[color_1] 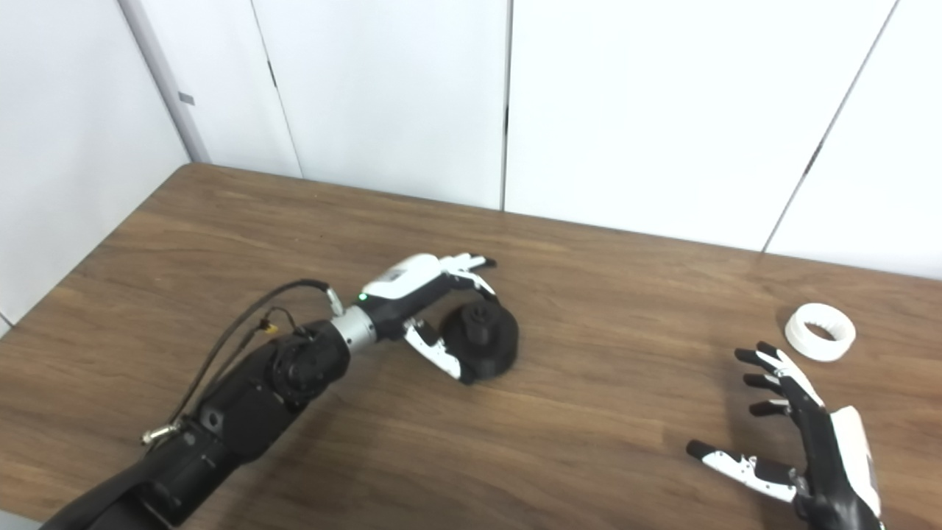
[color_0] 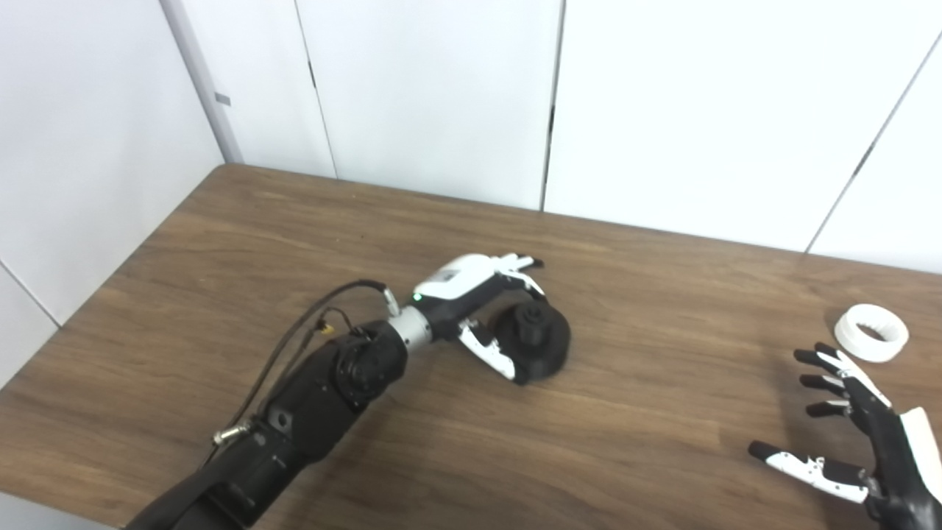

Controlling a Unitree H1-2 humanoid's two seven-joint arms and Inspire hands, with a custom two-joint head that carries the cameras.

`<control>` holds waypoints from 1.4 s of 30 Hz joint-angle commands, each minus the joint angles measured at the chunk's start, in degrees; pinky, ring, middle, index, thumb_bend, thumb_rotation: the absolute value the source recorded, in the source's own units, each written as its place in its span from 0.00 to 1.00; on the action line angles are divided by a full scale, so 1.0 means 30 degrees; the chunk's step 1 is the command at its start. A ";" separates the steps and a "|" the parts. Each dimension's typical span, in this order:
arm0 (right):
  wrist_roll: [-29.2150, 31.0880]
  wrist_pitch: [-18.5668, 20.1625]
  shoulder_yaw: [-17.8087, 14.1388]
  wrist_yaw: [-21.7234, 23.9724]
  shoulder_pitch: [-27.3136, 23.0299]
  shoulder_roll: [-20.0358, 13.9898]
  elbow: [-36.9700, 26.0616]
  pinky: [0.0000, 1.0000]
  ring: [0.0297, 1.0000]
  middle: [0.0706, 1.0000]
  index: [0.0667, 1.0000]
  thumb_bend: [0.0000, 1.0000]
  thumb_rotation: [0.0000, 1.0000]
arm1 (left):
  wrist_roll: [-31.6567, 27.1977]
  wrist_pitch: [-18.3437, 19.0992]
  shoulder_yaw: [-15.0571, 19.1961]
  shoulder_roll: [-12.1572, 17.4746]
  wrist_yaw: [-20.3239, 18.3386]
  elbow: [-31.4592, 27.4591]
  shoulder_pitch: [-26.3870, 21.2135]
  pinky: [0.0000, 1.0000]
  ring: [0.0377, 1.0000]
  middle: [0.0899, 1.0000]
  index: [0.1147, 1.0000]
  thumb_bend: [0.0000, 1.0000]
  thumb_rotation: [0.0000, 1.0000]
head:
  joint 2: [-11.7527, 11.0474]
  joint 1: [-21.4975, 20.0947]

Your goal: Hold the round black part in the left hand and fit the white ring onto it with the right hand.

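So the round black part (color_0: 537,340) sits near the middle of the frame on the wooden table (color_0: 662,442), and the robot's left hand (color_0: 478,309) is right up against it. The left arm (color_0: 309,405) comes in from the lower left corner and angles up toward the center. The fingers (color_0: 519,269) curl over the far upper edge of the part while the thumb (color_0: 489,355) wraps around the near lower-left side, so the part is cupped between them. Looks like a loose grip that's closing on it rather than a firm clamp, and the part seems to be resting on the table, maybe tipped a little toward the camera. It's a disc shape with a raised knob in its center.

The white ring (color_1: 820,332) is way over at the right side of the frame, lying flat on the table, well apart from the black part. It has ridges or teeth on its inner wall.

The right hand (color_1: 802,434) is in the lower right corner, palm-side open, fingers (color_1: 765,368) spread and pointing up-left, thumb (color_1: 728,462) stuck out to the left. It's holding nothing. Its fingertips are near the ring but below it in the frame, not touching.

Behind the table there are plain white wall panels (color_0: 441,88) across the top of the frame.
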 commanded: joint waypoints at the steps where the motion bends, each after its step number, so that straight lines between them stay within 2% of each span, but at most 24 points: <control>1: 0.0035 -0.0416 -0.0145 -0.0224 -0.0582 -0.0151 -0.0810 0.58 0.74 0.89 0.76 0.73 0.16 | 0.0751 -0.0273 -0.0514 0.0008 -0.0653 -0.0481 0.0188 1.00 1.00 0.96 0.41 0.52 0.07 | 0.0026 -0.0021; 12: 0.0015 -0.0439 -0.0103 -0.0239 -0.0708 -0.0080 -0.0854 0.57 0.73 0.88 0.77 0.72 0.16 | 0.0624 -0.0484 -0.1340 -0.0394 -0.1652 -0.1495 0.0793 1.00 1.00 0.97 0.42 0.52 0.07 | 0.0119 -0.0136; 19: -0.0012 0.0065 -0.0044 -0.0063 -0.0822 0.0044 -0.1145 0.57 0.73 0.89 0.77 0.73 0.15 | 0.1469 -0.0531 -0.2219 -0.0583 -0.2000 -0.1959 0.1320 1.00 1.00 0.98 0.42 0.52 0.07 | 0.0231 -0.0734; 23: -0.0132 -0.0005 0.0013 -0.0114 -0.0871 0.0089 -0.1192 0.58 0.73 0.88 0.77 0.72 0.14 | 0.2081 -0.0864 -0.2880 -0.0695 -0.1746 -0.1681 0.1578 1.00 1.00 0.97 0.42 0.52 0.08 | 0.0247 -0.1138; 27: -0.0307 0.0000 0.0096 -0.0201 -0.0913 0.0288 -0.1400 0.58 0.72 0.88 0.76 0.73 0.11 | 0.2263 -0.0834 -0.3269 -0.0620 -0.2065 -0.1600 0.1681 1.00 1.00 0.98 0.42 0.52 0.08 | 0.0386 -0.2726; 28: -0.0412 0.0130 0.0151 -0.0187 -0.0937 0.0394 -0.1552 0.58 0.72 0.88 0.76 0.73 0.11 | 0.2323 -0.0976 -0.3319 -0.0522 -0.2025 -0.1516 0.1670 1.00 1.00 0.98 0.42 0.52 0.08 | 0.0424 -0.3745; 29: -0.0510 0.0249 0.0187 -0.0170 -0.0963 0.0472 -0.1699 0.58 0.73 0.88 0.76 0.72 0.11 | 0.2369 -0.1134 -0.3342 -0.0447 -0.1939 -0.1427 0.1662 1.00 1.00 0.98 0.42 0.52 0.08 | 0.0424 -0.3745; 30: -0.0738 0.0331 0.0255 -0.0200 -0.1019 0.0563 -0.1830 0.59 0.73 0.87 0.76 0.72 0.12 | 0.2317 -0.1322 -0.3297 -0.0344 -0.1851 -0.1325 0.1674 1.00 1.00 0.98 0.42 0.52 0.08 | 0.0399 -0.4987; 32: -0.1263 0.0266 0.0362 -0.0330 -0.1270 0.0623 -0.2006 0.59 0.73 0.85 0.76 0.71 0.11 | 0.2115 -0.1584 -0.3132 -0.0093 -0.1790 -0.1255 0.1717 1.00 1.00 0.98 0.42 0.52 0.07 | 0.0298 -0.6326; 35: -0.2011 0.0959 0.0396 -0.0268 -0.1779 0.0767 -0.2489 0.58 0.72 0.83 0.75 0.69 0.08 | 0.1839 -0.2048 -0.2842 0.0453 -0.1807 -0.1358 0.1828 1.00 1.00 0.97 0.42 0.52 0.07 | -0.0017 -0.8876; 40: -0.2224 0.2064 0.0114 0.0119 -0.2828 0.0508 -0.3179 0.61 0.75 0.83 0.75 0.68 0.12 | 0.1696 -0.2669 -0.2404 0.1035 -0.1792 -0.1591 0.2183 0.99 1.00 0.97 0.42 0.52 0.07 | -0.0545 -1.0809; 42: -0.2514 0.2500 -0.0054 0.0350 -0.3433 0.0040 -0.3437 0.61 0.75 0.83 0.75 0.67 0.13 | 0.1566 -0.2827 -0.2365 0.1187 -0.1948 -0.1495 0.2237 0.99 1.00 0.97 0.42 0.52 0.07 | -0.0773 -1.1445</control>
